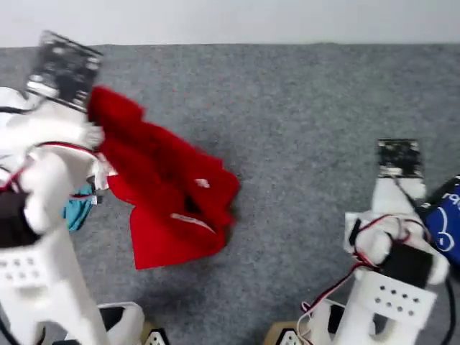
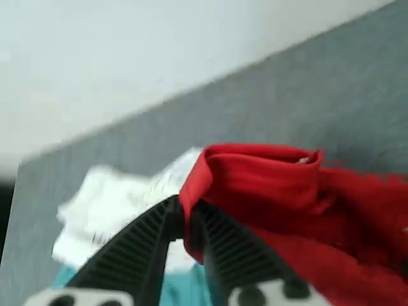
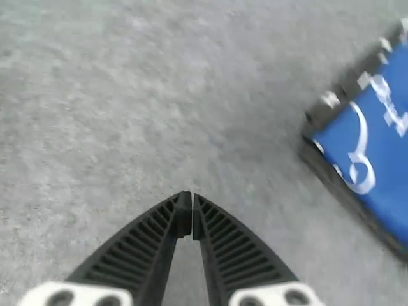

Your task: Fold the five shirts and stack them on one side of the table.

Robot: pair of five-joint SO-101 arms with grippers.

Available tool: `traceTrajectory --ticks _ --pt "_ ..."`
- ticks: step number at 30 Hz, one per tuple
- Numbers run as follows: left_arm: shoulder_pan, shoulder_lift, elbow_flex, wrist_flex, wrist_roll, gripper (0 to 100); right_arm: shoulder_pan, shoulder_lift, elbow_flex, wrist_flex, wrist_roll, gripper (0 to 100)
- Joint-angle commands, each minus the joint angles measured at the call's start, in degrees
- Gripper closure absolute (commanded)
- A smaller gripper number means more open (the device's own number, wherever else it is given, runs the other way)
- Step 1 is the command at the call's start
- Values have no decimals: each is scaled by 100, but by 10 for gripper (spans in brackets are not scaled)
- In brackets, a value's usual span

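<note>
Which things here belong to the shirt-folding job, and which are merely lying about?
Job: red shirt, pinched in the left gripper; white shirt; teal shirt.
Lying about: grey table cover; blue printed item with black edge, perhaps a shirt, cannot tell.

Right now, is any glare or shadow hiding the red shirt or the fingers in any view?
High view: even light over the table, only a soft shadow beside the red shirt, no glare. Left wrist view: bright wall behind, yet the left arm's fingers stand out dark, shut on the shirt's edge. Right wrist view: flat light, nothing hiding the right arm's fingers, shut empty.
</note>
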Motion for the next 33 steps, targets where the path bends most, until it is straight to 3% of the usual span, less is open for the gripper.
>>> traceTrajectory --ticks 1,5,11,16,25,33 --pt "-1046 176 927 -396 -149 998 -611 347 62 -418 -114 988" --pt "-1697 352 2088 -1081 -149 998 -1341 1297 -158 -664 -615 984" --pt "-2057 536 3371 -1925 -149 998 -2563 3037 -1336 -629 -677 987" --pt "-2145 607 4207 -2611 -149 998 -3389 4391 -2760 321 -624 988" --pt "-2145 607 4954 -3376 -123 998 -4620 6484 -5125 1701 712 982" --pt "-2145 607 4971 -3429 -123 998 -5508 6985 -5574 1868 1160 755"
